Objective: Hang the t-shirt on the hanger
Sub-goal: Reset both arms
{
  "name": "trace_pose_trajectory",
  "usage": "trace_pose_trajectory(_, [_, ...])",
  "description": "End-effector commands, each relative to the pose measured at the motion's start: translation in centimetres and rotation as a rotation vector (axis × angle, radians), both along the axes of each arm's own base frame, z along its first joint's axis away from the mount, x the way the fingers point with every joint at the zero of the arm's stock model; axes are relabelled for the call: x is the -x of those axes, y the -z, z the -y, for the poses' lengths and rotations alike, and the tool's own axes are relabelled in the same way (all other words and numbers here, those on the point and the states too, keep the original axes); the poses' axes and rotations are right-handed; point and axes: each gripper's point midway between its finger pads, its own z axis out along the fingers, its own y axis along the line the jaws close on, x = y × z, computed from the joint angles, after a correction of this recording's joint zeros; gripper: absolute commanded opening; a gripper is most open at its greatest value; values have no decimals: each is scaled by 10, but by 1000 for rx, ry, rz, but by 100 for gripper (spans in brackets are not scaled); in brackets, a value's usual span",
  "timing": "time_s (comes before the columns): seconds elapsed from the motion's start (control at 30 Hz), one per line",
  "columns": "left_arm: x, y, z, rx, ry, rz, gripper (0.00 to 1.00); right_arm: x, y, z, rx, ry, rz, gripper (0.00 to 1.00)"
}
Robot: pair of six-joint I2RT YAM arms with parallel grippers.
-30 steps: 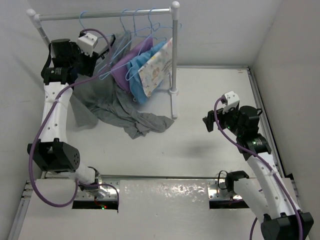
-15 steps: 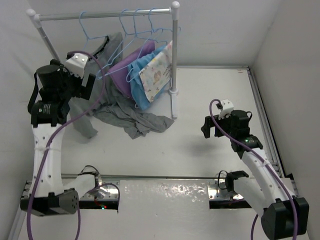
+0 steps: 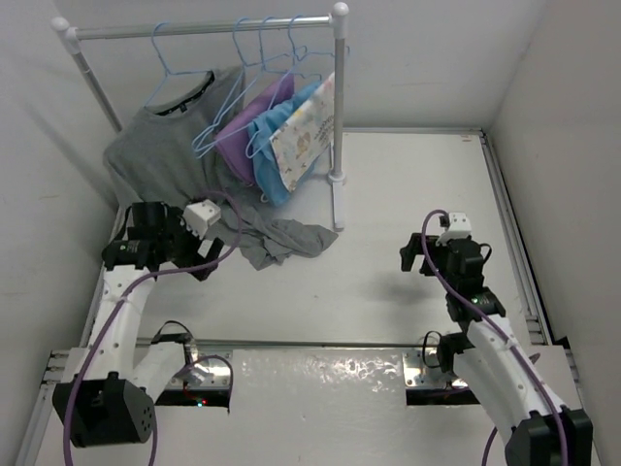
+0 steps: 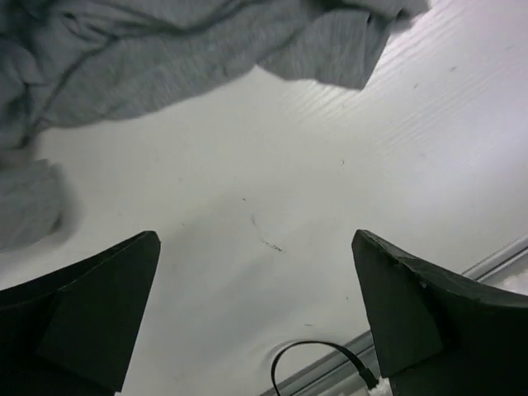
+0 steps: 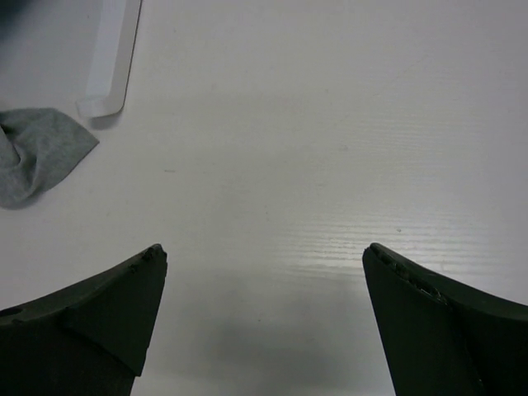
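While one t-shirt (image 3: 155, 155) hangs on one hanger (image 3: 172, 69), left fingers (image 4: 82, 313) and right fingers (image 5: 91, 322) — two pairs — stand apart, empty.

Top overhead; wrists low over table (image 3: 408, 194); all share t-shirt (image 3: 155, 146)

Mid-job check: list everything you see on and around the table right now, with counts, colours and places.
t-shirt: one, grey, hung on the leftmost hanger, lower part pooled on the table
hanger: one, light blue, hooked at the left of the rack, carrying the t-shirt
other hangers: several, light blue, right part of the rack; exact count unclear
purple garment: one, hanging mid-rack
light-blue garment: one, beside the purple garment
floral-print garment: one, pale, by the right post
rack: one, white posts, silver bar, far left
table: one, white
left end effector: black, open, above the table near the t-shirt's hem
right end effector: black, open, over bare table
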Motion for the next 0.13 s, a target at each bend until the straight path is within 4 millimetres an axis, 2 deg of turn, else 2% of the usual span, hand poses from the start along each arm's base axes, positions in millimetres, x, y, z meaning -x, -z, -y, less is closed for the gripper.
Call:
trace_pose_trajectory(0.0, [-20,18,-11,-70,-2,71,100,-12,-24,12,-30,100,127,99])
trace_pose_trajectory(0.03, [-24,23,-12,-69,-4,77,100,-9,-18,13,-32,106,124,99])
trace_pose_trajectory(0.1, [-33,32,-8,-52,10,97,100,-11,-21,14,-48,121,160,99])
